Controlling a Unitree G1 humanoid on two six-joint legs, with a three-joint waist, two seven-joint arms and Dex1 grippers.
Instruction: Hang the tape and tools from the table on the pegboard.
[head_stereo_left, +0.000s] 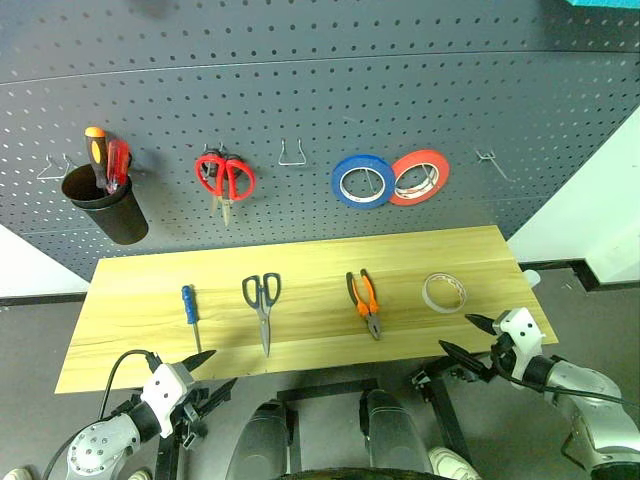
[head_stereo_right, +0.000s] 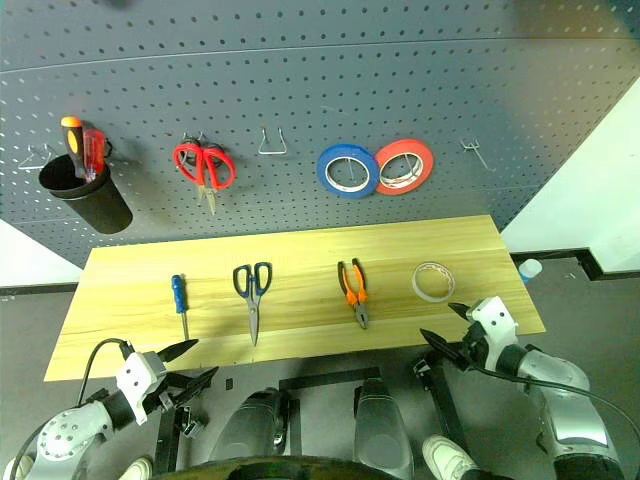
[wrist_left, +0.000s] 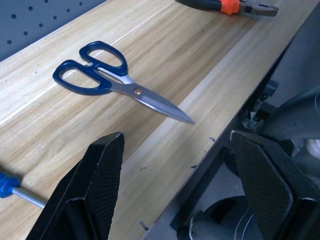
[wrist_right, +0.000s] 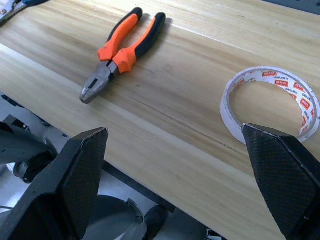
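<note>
Four things lie in a row on the light wood table (head_stereo_left: 130, 310): a blue-handled screwdriver (head_stereo_left: 188, 303), dark-blue-handled scissors (head_stereo_left: 262, 300), orange-and-black pliers (head_stereo_left: 364, 300) and a whitish tape roll (head_stereo_left: 443, 293). Behind them stands the dark grey pegboard (head_stereo_left: 300, 90) with an empty hook (head_stereo_left: 292, 154). My left gripper (head_stereo_left: 212, 375) hangs open at the table's front edge, below the screwdriver and scissors. Off the front right corner, my right gripper (head_stereo_left: 467, 337) stands open just in front of the tape. Neither holds anything.
On the pegboard hang a black cup (head_stereo_left: 105, 205) with orange and red screwdrivers, red-handled scissors (head_stereo_left: 224, 178), a blue tape roll (head_stereo_left: 362, 181), a red tape roll (head_stereo_left: 420, 177), and bare hooks at far left (head_stereo_left: 52, 170) and right (head_stereo_left: 490, 160).
</note>
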